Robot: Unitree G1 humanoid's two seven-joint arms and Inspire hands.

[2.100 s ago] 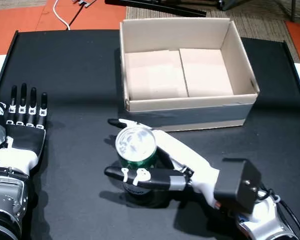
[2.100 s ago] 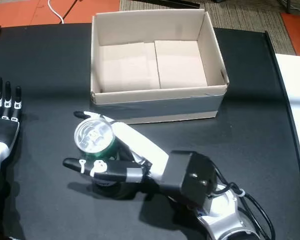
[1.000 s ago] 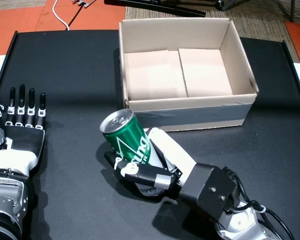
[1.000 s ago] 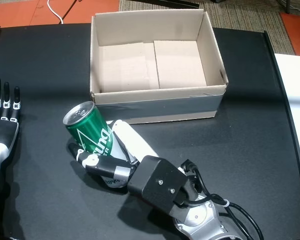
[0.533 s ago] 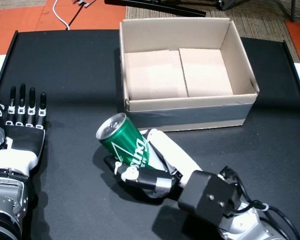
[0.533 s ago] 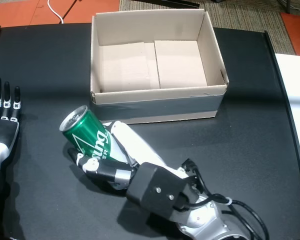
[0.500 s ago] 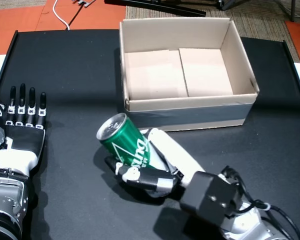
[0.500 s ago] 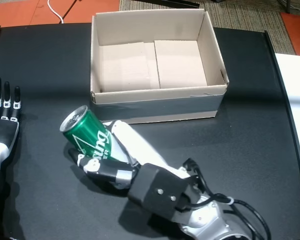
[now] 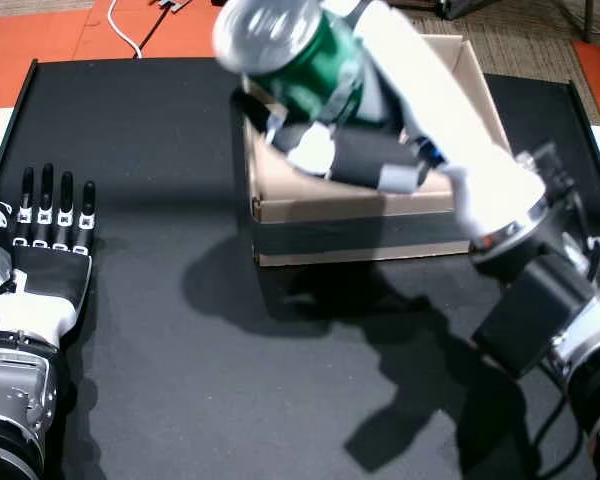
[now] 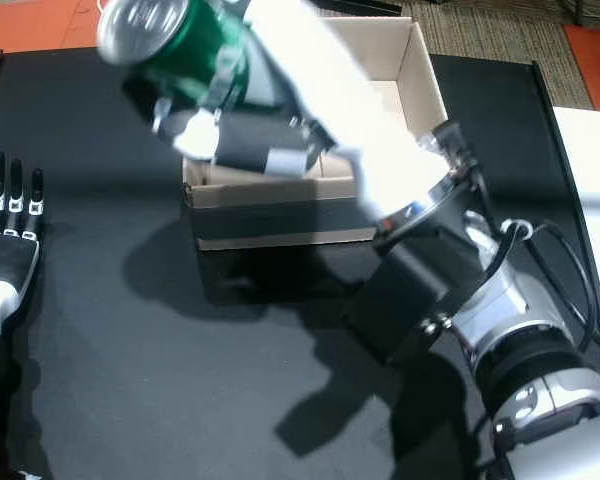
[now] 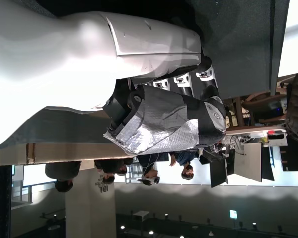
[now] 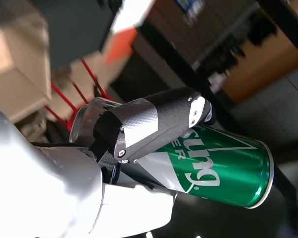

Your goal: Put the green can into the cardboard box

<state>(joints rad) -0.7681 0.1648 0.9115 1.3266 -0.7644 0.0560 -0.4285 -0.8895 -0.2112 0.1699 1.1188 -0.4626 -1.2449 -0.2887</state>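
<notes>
Can (image 9: 298,55) rides high in the right hand (image 9: 355,120), lifted clear of the desk (image 9: 180,330) and hanging over the near-left corner of the box (image 9: 360,215), close to the head cameras, so it looks large and blurred in both head views. The fingers (image 12: 154,124) wrap round its green side, thumb across the front, clamping it so it can be carried over the box wall. Its long axis is tilted, not upright: the silver top (image 10: 140,25) leans up and towards the robot's left, the base towards the palm and the box. In the right wrist view the can (image 12: 213,168) lies across the palm with its printed side showing. It probably needs to travel further over the box opening before it can be let go. The left hand (image 9: 40,240) lies flat on the desk, well apart, fingers straight and spread, holding nothing, presumably parked because it has no part in this.
</notes>
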